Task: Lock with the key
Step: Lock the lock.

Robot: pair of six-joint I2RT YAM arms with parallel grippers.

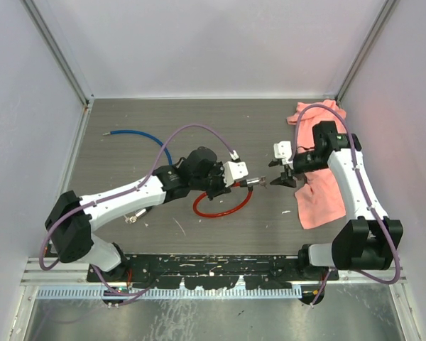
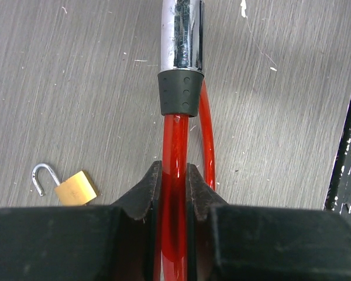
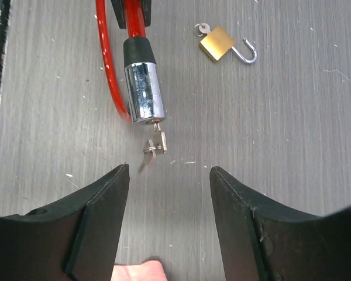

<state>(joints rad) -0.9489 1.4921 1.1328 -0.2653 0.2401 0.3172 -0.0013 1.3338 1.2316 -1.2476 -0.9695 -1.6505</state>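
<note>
The left pincer (image 2: 174,187) is pinching the red cable (image 2: 174,146), just behind the silver lock (image 3: 145,93) at its end. It holds the lock up a little over the desk (image 3: 292,146). The key (image 3: 158,140) is stuck in the end of the lock, and a second key hangs from it. So that part looks done. The right pincer (image 3: 169,171) is spread wide, close to the key but not touching it. I think the key has yet to be grabbed and turned. I cannot tell if it has been turned at all. A little gold padlock (image 3: 217,44) lies open on the desk nearby.
</note>
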